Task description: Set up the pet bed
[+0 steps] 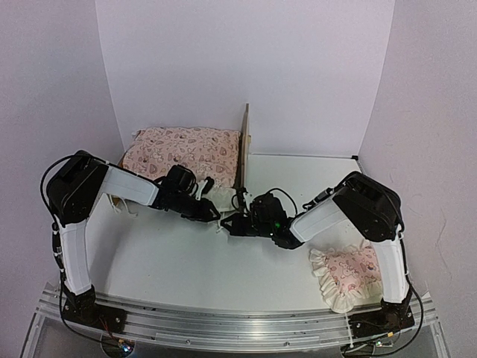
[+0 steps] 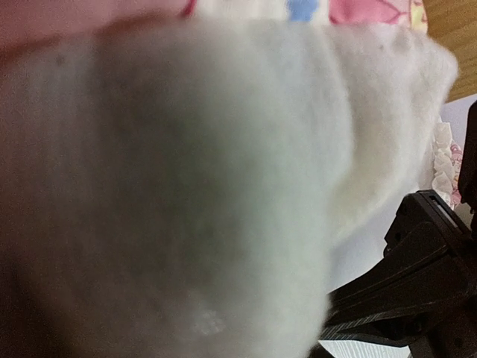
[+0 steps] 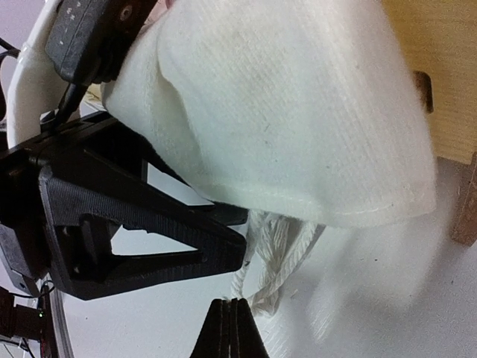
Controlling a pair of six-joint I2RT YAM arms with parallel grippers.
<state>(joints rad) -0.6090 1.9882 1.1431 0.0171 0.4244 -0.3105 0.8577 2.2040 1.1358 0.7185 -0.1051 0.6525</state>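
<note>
1. The mattress has its white underside right against the left wrist lens, a blur that fills nearly that whole view.
2. The pet bed sits at the back left of the table, its pale plywood headboard upright. Both sets of jaws meet at its near side, just beside the headboard end. The pink heart-print mattress hides its base and rails.
3. The left jaws are at the mattress's turned-up white corner. One black finger shows below the cloth, but I cannot tell whether they grip it.
4. The right jaws are closed, tips together. White tie cords hang just at the tips; whether they are pinched is unclear.
5. The pillow lies near the right arm's base, partly covered by it.
</note>
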